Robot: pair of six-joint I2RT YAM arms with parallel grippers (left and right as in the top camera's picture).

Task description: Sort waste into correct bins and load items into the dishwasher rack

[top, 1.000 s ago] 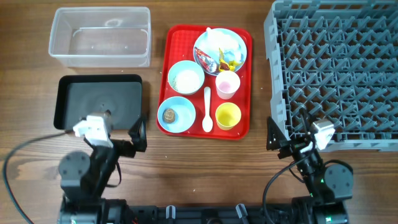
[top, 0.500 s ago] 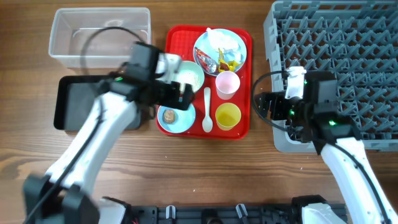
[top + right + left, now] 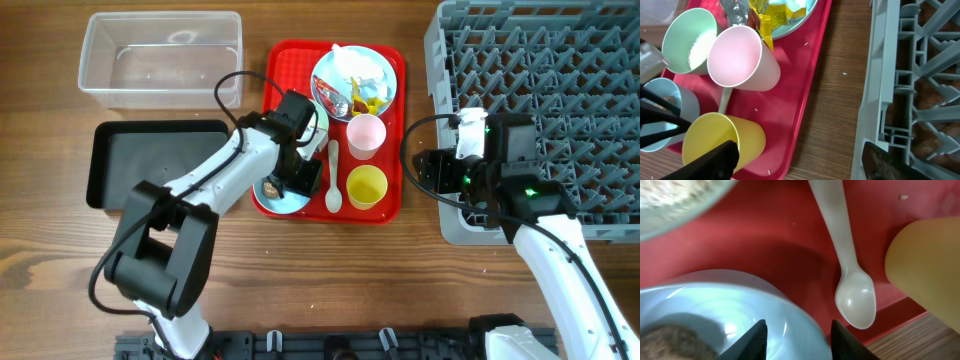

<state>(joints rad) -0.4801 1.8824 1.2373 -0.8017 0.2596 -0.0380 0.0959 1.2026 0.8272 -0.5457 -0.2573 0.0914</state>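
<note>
Waste step judged in hand: left tool [image 3: 797,330], part shut & closing, is set astride the rim of the bowl [image 3: 740,300] w/ the brown lump [image 3: 670,340], on the red tray [image 3: 765,235]; a clench on that rim is under way; right tool [image 3: 800,160] is held open nr the yellow cup [image 3: 722,142].

Overhead we look straight down on the red tray [image 3: 393,150]; our left wrist camera hugs it, our right views it obliquely.
</note>
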